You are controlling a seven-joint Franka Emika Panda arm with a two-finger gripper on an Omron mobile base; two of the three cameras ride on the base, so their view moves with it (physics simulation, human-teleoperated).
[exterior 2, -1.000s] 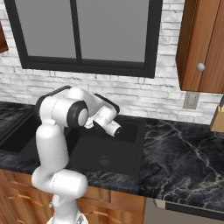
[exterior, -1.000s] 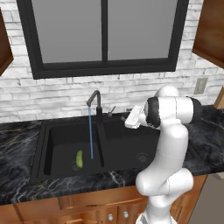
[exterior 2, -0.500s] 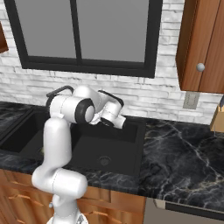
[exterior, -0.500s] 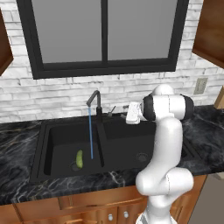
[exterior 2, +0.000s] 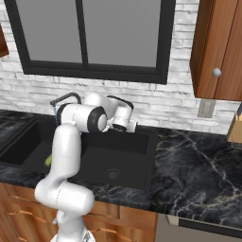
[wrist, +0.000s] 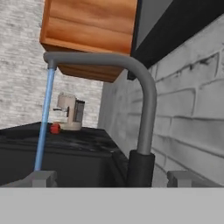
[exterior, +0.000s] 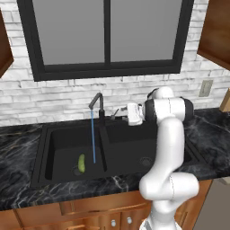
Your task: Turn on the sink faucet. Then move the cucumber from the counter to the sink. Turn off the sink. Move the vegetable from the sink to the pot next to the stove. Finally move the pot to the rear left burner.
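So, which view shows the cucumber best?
The left base view: the cucumber lies whole in the left basin of the sink. In the right base view the arm hides most of it.

A glossy white robot arm [exterior: 167, 148] fills the lower right of the left base view and the lower left of the right base view. It is built of smooth, rounded, tube-like segments that swell into bulbous joints. Dark, nearly black bands and caps mark the joints, the largest a round black disc at the elbow. A small white hand block ends in a gripper [exterior: 117, 113] with grey fingers.
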